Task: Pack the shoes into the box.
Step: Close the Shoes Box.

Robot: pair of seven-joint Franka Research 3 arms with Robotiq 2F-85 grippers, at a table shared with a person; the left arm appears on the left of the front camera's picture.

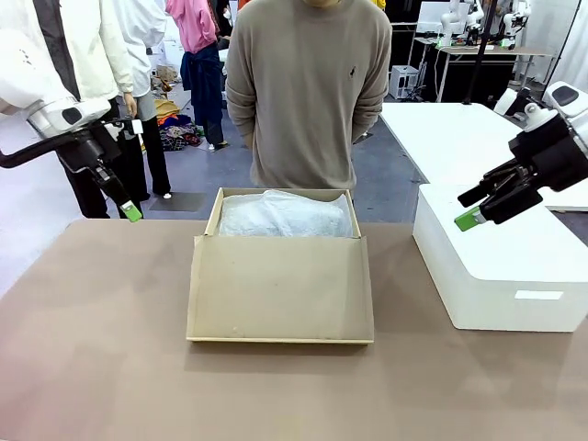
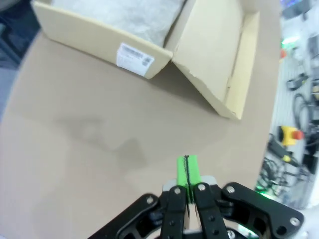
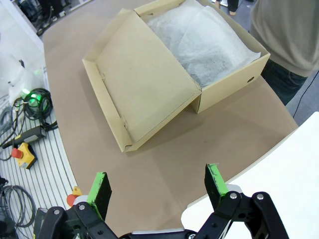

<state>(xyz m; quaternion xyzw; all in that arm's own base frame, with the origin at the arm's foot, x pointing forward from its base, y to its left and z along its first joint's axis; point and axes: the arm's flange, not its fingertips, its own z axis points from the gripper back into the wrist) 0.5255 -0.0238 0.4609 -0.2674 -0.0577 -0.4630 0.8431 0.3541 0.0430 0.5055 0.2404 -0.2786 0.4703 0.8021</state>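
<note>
Currently you have the box (image 1: 280, 285) mid-table, flap lid dropped toward the near side so the tissue paper (image 1: 285, 216) is reachable; left gripper (image 1: 131, 211) pinched shut on nothing, raised far left; right gripper (image 1: 470, 208) spread wide, empty, above the white box (image 1: 496, 276), likely parked clear.

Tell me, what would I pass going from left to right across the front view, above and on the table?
left gripper, shut and hanging over the table's left side → brown cardboard box, its lid flap open toward the camera and white tissue paper inside → right gripper, open
</note>
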